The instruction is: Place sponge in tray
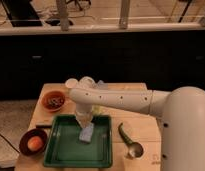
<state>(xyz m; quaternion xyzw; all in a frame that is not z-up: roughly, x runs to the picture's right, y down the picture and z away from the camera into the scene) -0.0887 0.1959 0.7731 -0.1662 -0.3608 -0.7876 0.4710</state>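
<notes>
The light-blue sponge (87, 133) is inside the dark-green tray (63, 147), near the tray's upper middle, tilted on its long side. My gripper (84, 121) points straight down just above the sponge's top end, at the tray's far rim. The white arm reaches in from the right and hides the contact between gripper and sponge.
The tray lies on a wooden table (146, 130). A red bowl (54, 101) with dark pieces sits at the back left. A dark bowl with an orange fruit (34, 143) is left of the tray. A green chili pepper (129, 141) lies to its right. White parts of the arm show behind.
</notes>
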